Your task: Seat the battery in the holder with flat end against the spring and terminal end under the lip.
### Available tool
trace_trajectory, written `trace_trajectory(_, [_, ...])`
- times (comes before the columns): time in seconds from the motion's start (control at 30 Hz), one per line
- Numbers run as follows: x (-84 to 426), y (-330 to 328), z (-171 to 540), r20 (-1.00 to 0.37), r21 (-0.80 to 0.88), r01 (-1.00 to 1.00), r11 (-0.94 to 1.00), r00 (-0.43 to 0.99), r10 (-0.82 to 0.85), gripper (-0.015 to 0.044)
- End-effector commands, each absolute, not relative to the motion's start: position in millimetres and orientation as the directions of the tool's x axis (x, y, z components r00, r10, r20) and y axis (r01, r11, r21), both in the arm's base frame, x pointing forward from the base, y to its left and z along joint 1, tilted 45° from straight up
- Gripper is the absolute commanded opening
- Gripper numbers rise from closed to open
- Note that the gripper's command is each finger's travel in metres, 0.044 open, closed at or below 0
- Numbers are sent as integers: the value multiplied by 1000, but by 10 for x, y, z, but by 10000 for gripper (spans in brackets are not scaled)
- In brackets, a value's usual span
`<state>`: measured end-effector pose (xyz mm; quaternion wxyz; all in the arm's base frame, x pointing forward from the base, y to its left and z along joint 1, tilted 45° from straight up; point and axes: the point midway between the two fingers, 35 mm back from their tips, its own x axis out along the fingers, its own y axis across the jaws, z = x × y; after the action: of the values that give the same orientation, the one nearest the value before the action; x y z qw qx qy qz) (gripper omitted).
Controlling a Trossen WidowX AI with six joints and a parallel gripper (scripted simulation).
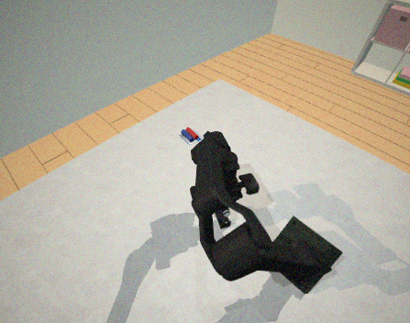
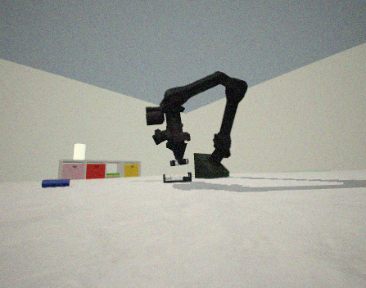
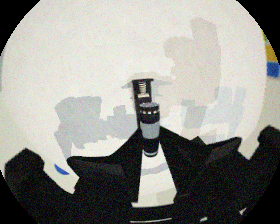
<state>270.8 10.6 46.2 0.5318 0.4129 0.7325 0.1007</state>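
Black and pale grey is the small cylindrical battery (image 2: 173,163) (image 3: 150,131), and I am pinching it around its middle between my jaws. It hangs above the black open holder with the coil spring (image 1: 225,224) (image 2: 190,177) (image 3: 136,100), which stands on the whitish rug (image 1: 105,183) (image 2: 175,237) (image 3: 91,55). A gap shows between them, so nothing is seated yet. In the exterior view the battery looks slightly tilted; from the wrist its length runs nearly along the holder. Which end is the flat one, I cannot tell.

I judge the battery to be stiff, rather light and smooth — its round side could roll or slip if I push its end against something. The middle seems the right place to hold, leaving both ends free for spring and lip. The holder may be light and slide easily, so I should level the battery, then lower gently — never pressing hard.
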Motion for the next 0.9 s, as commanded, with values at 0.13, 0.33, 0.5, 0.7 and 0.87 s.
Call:
trace_trajectory(0.13, [2697, 262, 332, -637, 593, 484, 643, -207, 743, 67])
trace_trajectory(0.33, [2694, 291, 306, -624, 592, 482, 646, -232, 746, 67])
trace_trajectory(0.5, [2707, 301, 288, -609, 592, 479, 648, -261, 749, 67])
trace_trajectory(0.7, [2722, 314, 266, -588, 591, 477, 650, -296, 752, 67])
trace_trajectory(0.87, [2735, 324, 247, -570, 592, 475, 652, -325, 755, 67])
